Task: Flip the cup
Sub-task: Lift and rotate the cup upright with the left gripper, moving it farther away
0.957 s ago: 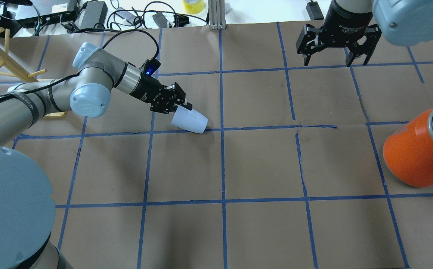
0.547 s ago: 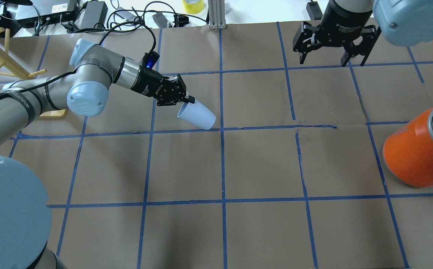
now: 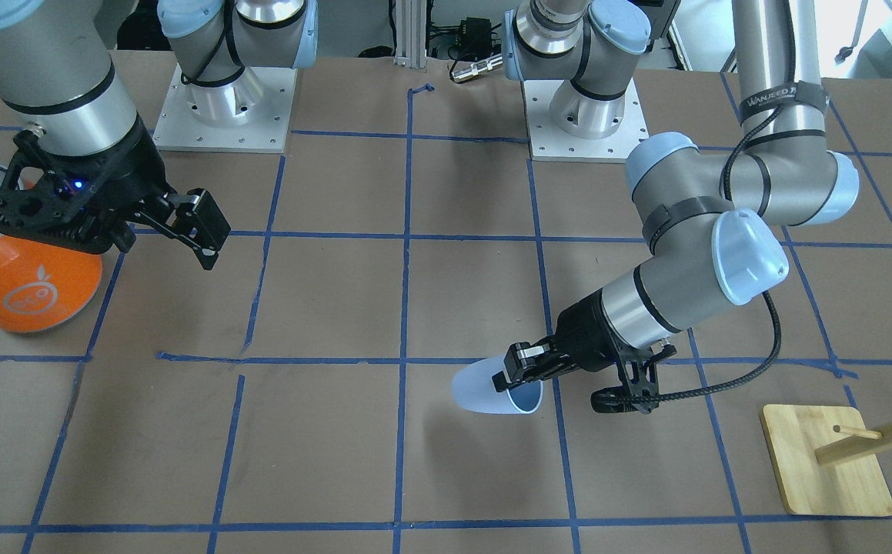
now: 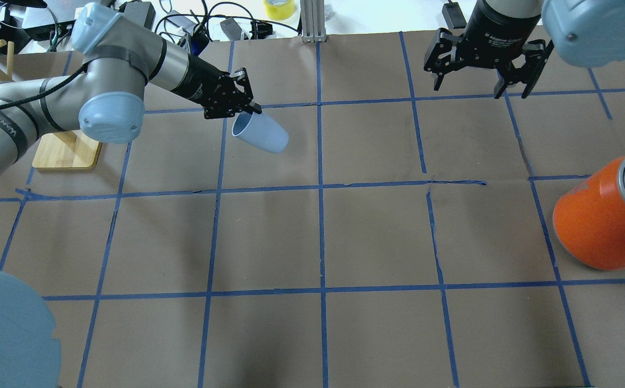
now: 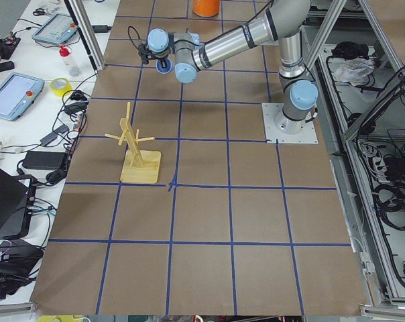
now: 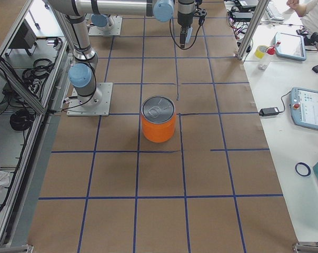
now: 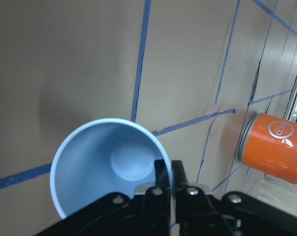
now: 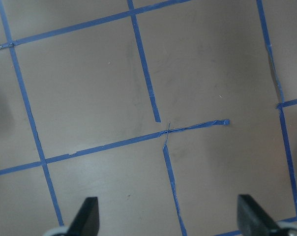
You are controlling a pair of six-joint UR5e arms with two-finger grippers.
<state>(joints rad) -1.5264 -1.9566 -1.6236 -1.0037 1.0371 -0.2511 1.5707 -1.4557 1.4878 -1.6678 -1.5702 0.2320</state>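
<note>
Above the far-left stretch of the brown-papered table (image 4: 377, 237), well off the surface now: the left gripper (image 4: 237, 108), pinched on the rim of the pale blue cup (image 4: 261, 133), one finger inside the mouth and one outside, as seen in the left wrist view. Carried up and away from the robot compared with a second ago, when lying low near the blue tape line; tilted further too, mouth now turned partly upward and base pointing down and to the right. Looks like mid-flip, with the lift done and the rotation toward upright under way; setting down still to come. Shadow on the paper apart from the cup in the front-facing view, so no contact with the table.

Over the far-right squares, the right gripper (image 4: 483, 70), fingers spread wide and empty, barely shifted.

Readable writing: "WANJEED" on the strap around the left arm; partial white lettering on the right gripper body, too small to make out. On the orange can (image 4: 603, 215), a white fruit logo, wording not legible.
</note>
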